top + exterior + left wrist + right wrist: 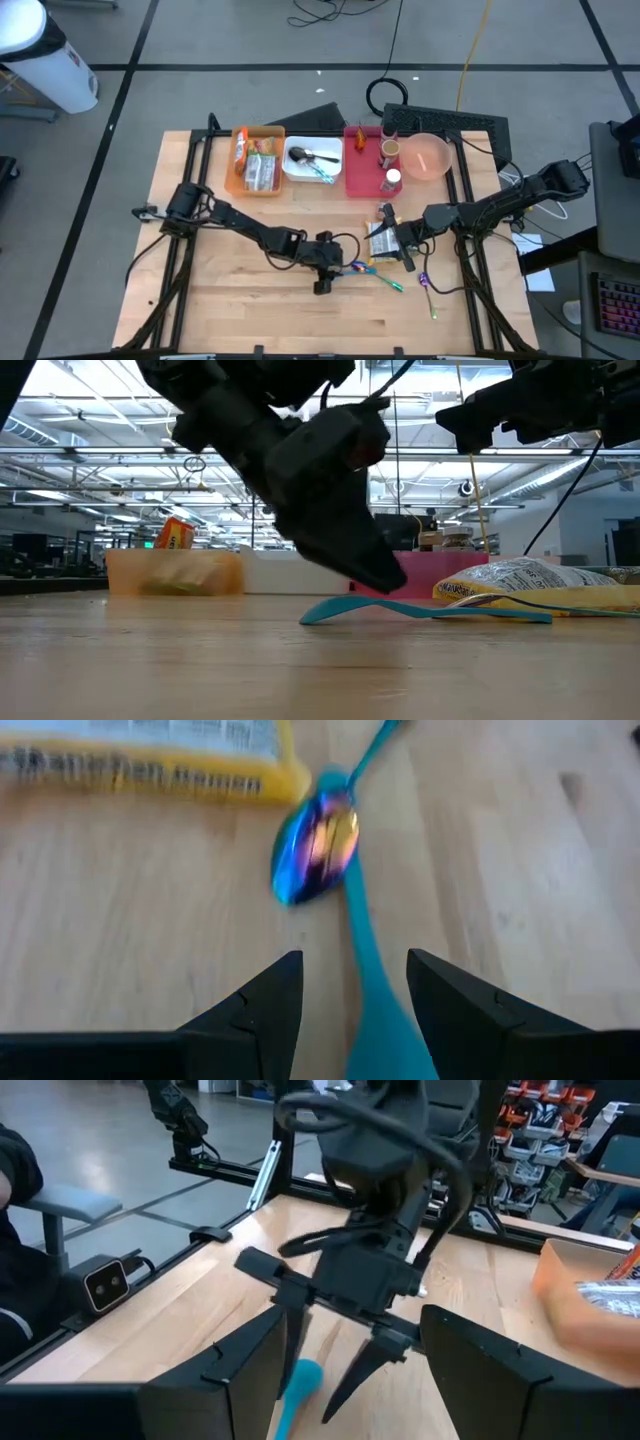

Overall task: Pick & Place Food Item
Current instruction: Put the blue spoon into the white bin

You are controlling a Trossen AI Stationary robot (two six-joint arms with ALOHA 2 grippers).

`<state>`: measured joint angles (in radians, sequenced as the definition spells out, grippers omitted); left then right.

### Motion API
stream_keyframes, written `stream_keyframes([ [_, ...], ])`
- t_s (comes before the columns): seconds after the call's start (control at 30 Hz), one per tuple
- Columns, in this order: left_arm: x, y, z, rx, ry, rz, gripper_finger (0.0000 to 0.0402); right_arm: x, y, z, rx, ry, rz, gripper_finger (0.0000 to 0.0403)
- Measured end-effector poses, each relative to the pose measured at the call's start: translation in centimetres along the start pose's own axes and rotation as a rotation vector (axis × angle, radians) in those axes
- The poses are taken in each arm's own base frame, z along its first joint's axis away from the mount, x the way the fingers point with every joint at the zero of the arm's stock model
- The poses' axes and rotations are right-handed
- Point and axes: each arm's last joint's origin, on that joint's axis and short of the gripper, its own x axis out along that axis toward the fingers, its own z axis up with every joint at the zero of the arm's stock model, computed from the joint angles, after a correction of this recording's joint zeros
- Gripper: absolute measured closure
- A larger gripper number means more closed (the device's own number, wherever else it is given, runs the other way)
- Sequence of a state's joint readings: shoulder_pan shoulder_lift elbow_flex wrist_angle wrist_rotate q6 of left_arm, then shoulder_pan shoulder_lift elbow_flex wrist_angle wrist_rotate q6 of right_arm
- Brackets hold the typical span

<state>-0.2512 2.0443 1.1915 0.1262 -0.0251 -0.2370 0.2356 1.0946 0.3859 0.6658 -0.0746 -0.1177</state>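
The crinkled silver-and-yellow food packet lies flat on the pale wooden worktop, right of centre, not yet lifted. Just beside it lie a slim turquoise plastic spoon and a small spoon with an iridescent blue-purple bowl.

The left gripper hangs low over the turquoise spoon's handle, jaws apart and straddling it without gripping it. The right gripper hovers high above the packet, jaws apart too and holding nothing.

This looks like the approach step, before any grasp. If the packet is the target, the next move calls for one gripper to settle over its edge and close. The orange rectangular bin, the white tray and the red tray stand along the back of the worktop.
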Motion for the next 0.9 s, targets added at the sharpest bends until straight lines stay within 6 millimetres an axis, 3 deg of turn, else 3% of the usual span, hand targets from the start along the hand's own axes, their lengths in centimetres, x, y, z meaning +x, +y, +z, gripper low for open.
stream_keyframes([
  [0.7, 1.2, 0.0, -1.1, 0.021, 0.107, -0.003, 0.0217, 0.0, 0.0, 0.0, 0.0, -0.002, -0.001, 0.0179],
  [0.9, 1.1, 0.2, -1.6, 0.029, 0.158, 0.03, 0.0271, 0.0, 0.0, 0.0, -0.002, -0.002, -0.001, 0.0179],
])
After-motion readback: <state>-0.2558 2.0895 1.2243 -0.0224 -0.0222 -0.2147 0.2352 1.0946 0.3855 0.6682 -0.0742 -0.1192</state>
